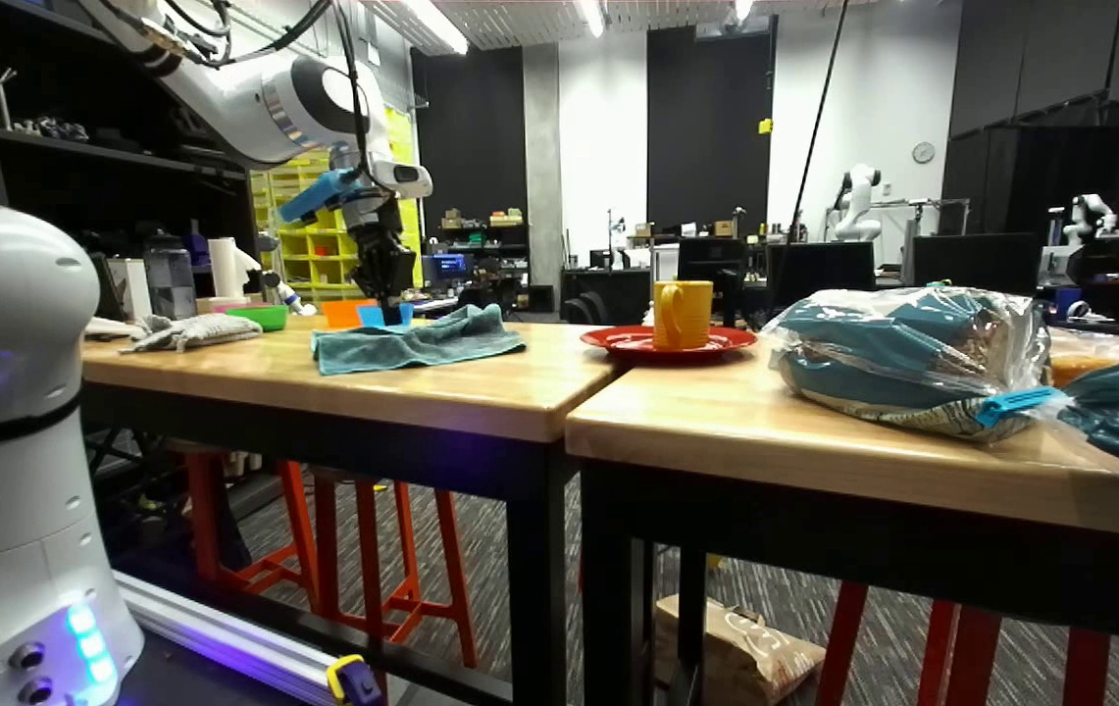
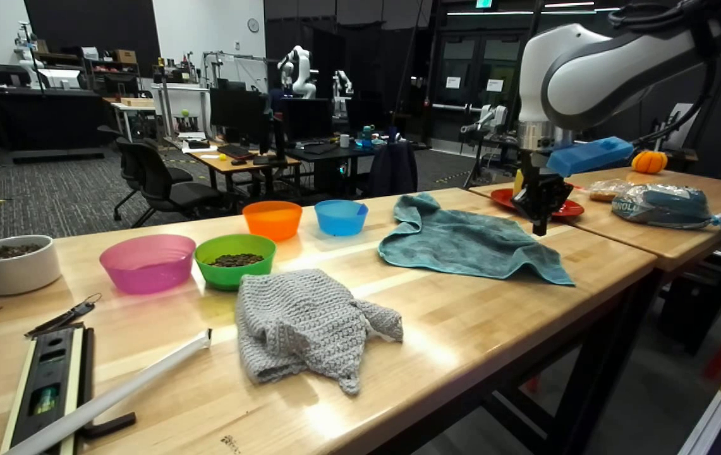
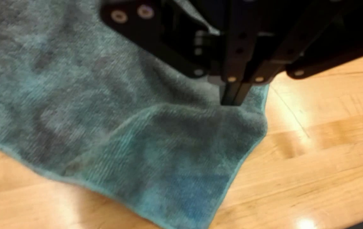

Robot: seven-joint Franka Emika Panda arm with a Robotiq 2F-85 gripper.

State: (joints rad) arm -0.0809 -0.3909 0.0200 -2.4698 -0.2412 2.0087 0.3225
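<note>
My gripper (image 3: 231, 102) is shut, with its fingertips together and nothing visible between them. It points down over the teal towel (image 3: 111, 95), near one edge of it. In an exterior view the gripper (image 2: 539, 230) hangs above the right part of the towel (image 2: 461, 243). The towel lies spread and wrinkled on the wooden table, with a raised fold at the far left. In an exterior view the gripper (image 1: 391, 319) shows just behind the towel (image 1: 422, 343). I cannot tell exactly how far the fingertips are from the cloth.
A grey knitted cloth (image 2: 309, 322), a green bowl (image 2: 234, 262), pink bowl (image 2: 148, 265), orange bowl (image 2: 272, 220) and blue bowl (image 2: 340, 218) stand on the table (image 2: 423, 379). A red plate (image 1: 608, 339) bears a yellow mug (image 1: 685, 314). A bagged loaf (image 1: 892, 353) lies on the adjoining table.
</note>
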